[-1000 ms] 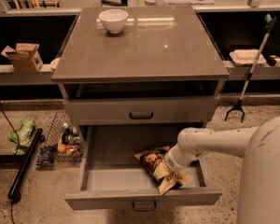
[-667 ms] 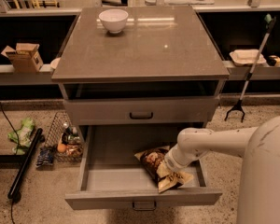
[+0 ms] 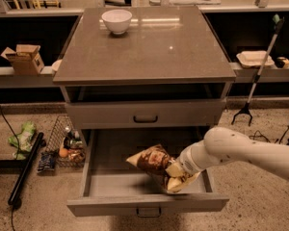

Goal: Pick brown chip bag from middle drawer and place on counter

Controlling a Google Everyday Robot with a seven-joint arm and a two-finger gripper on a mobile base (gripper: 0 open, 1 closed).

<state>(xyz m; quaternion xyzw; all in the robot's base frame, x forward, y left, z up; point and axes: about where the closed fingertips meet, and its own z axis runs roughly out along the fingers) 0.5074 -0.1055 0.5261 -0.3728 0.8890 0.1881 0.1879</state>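
The brown chip bag is tilted in the right half of the open middle drawer, its tan end pointing left and raised off the grey floor. My gripper reaches in from the right on a white arm and is shut on the bag's right end. The bag covers most of the fingers. The counter is the glossy grey-brown slab on top of the cabinet, above and behind the drawer.
A white bowl stands at the counter's back left. A closed drawer front sits above the open drawer. A wire basket, green wrapper and black pole lie on the floor left. A grabber tool leans right.
The bag has shifted left and its left end has come up off the drawer floor, held by my gripper. The arm has risen slightly.
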